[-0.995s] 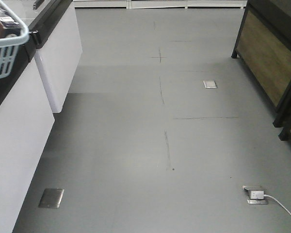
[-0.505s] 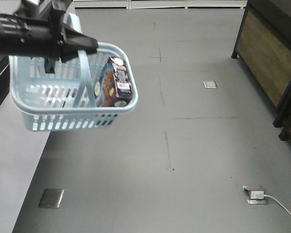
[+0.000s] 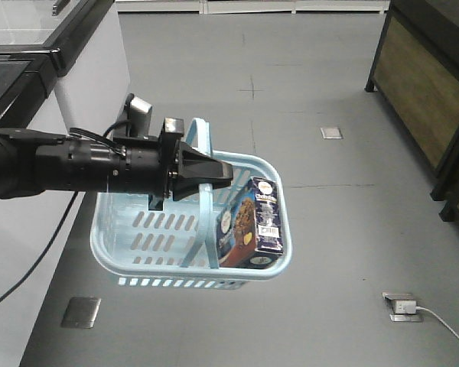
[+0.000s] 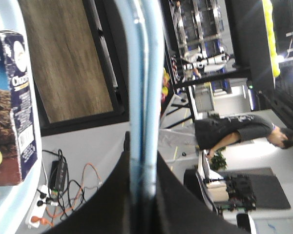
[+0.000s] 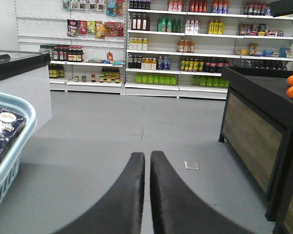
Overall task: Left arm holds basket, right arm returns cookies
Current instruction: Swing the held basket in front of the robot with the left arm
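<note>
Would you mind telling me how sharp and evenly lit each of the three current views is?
Front view: even, soft light, faint haze, the basket and cookie box sharp. Left wrist view: scene turned sideways, the close basket handle blurred, lights blown out at right. Right wrist view: shelves crisp, right gripper slightly soft, no glare.

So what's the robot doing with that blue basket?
The left gripper is shut on the handles of the light blue basket, holding it up above the grey floor. A navy box of chocolate cookies stands inside it. The right gripper is shut and empty, apart from the basket.
</note>
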